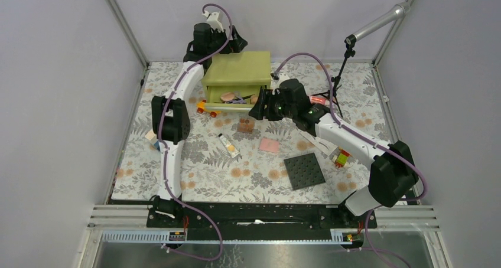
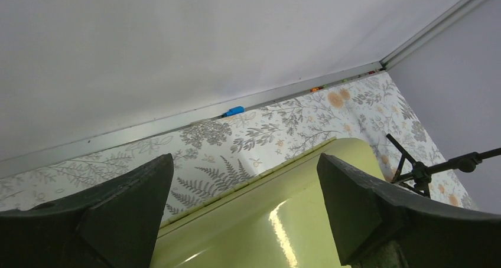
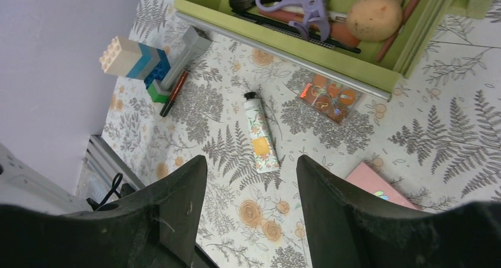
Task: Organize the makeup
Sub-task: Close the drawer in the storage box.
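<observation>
Hovering over green box (image 2: 266, 221): left gripper (image 2: 245, 179) spread, empty | right gripper (image 3: 249, 162) spread, empty, beside open drawer (image 3: 266, 36)

Pink compact (image 3: 375, 184) in full view from the top

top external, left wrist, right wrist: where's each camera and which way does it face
Top external: above and behind the bases, looking down on the table and green box; both arms show.
Left wrist: over the box, looking across its top to the back wall; open left gripper shows.
Right wrist: above the table, looking down at the open drawer and cream tube; open right gripper shows.
Shared: top external and right wrist show drawer, tube, pink compact.
</observation>
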Available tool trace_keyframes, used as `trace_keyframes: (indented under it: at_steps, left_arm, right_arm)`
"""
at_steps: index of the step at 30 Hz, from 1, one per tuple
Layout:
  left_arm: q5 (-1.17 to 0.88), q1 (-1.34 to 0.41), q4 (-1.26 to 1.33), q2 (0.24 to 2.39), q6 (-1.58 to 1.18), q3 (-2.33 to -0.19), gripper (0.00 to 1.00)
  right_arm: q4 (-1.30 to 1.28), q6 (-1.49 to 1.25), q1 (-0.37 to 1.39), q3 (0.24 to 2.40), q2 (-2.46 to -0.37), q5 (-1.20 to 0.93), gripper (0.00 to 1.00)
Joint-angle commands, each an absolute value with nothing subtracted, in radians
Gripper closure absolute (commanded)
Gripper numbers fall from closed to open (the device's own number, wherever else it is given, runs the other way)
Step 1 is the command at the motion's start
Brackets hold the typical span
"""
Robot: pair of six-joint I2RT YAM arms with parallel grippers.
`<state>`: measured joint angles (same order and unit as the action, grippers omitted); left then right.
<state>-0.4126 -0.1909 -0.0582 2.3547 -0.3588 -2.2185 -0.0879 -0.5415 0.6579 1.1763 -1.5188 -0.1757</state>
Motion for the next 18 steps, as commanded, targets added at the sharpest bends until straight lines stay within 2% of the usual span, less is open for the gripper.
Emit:
trace_keyframes:
  at_steps: [1, 9, 18]
  left_arm:
    - [-0.445, -0.207, -0.017, 2.358, -0.341, -2.199, 0.04]
    - [-0.444, -0.207, -0.024, 2.350, -0.321, -2.156, 0.04]
    - [-0.453, -0.207, -0.036, 2.361, -0.315, -2.162, 0.04]
  right_arm:
    - [0.027, -0.551, 0.683, 1.162, -1.528, -0.253, 0.36]
    - [0.220, -0.482, 0.752, 1.078, -1.580, -0.246, 0.38]
    - [0.410, -0.418, 0.773, 1.084, -1.721, -0.155, 0.39]
